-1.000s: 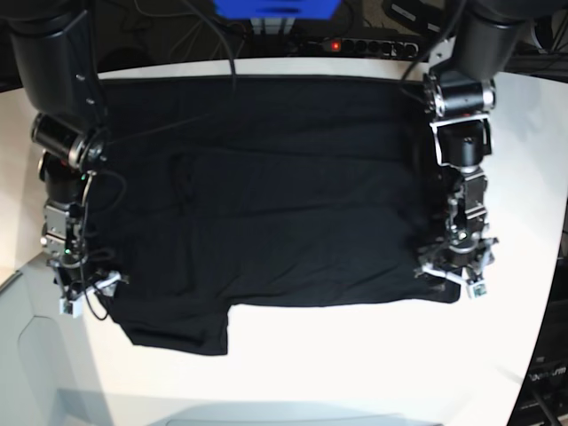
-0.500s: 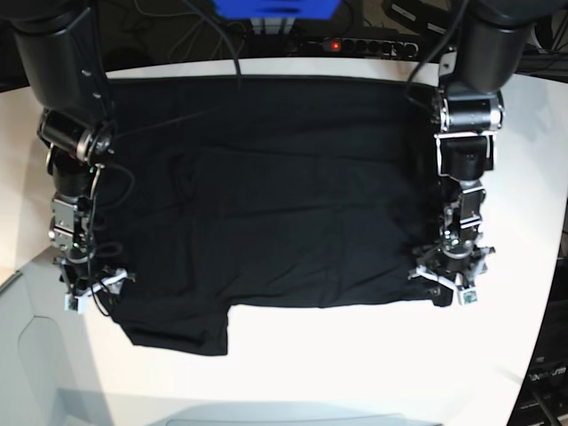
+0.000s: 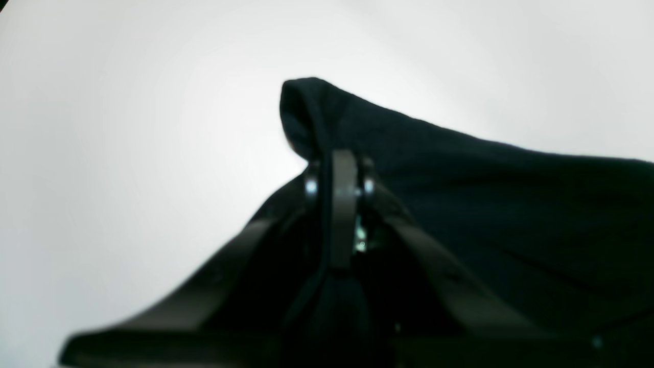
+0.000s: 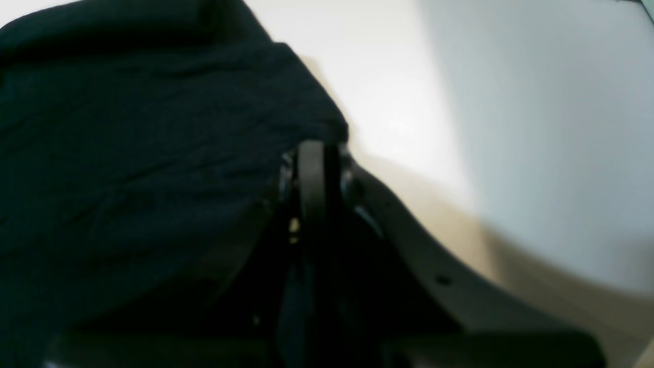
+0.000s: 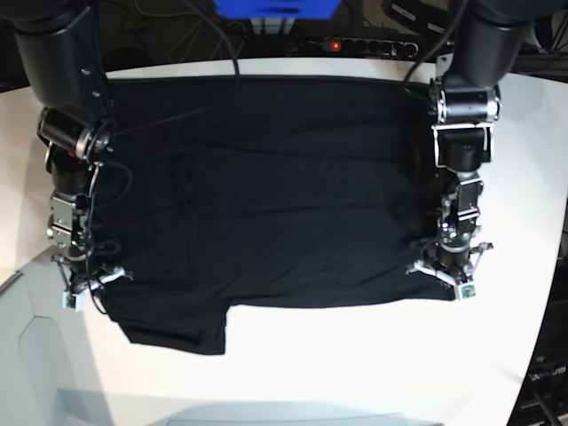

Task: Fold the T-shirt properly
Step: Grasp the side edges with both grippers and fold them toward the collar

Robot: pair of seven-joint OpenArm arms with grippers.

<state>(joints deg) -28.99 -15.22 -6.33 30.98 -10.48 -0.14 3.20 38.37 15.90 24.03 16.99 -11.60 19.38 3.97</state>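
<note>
t-shirt [image 5: 266, 195] lies spread flat on the white surface [image 5: 355, 364], one side edge toward the camera. both sets of fingers are closed on it — left gripper [image 5: 446, 277] pinches the hem corner on the base view's right, right gripper [image 5: 86, 288] pinches the edge on the opposite side, above the sleeve. corners bunch up between the fingers in both wrist views. likely a paired grip so the edge lifts evenly for a fold away from the camera. power strip [image 5: 359, 44] and cables at the far edge — nothing blocks the fold path.
</note>
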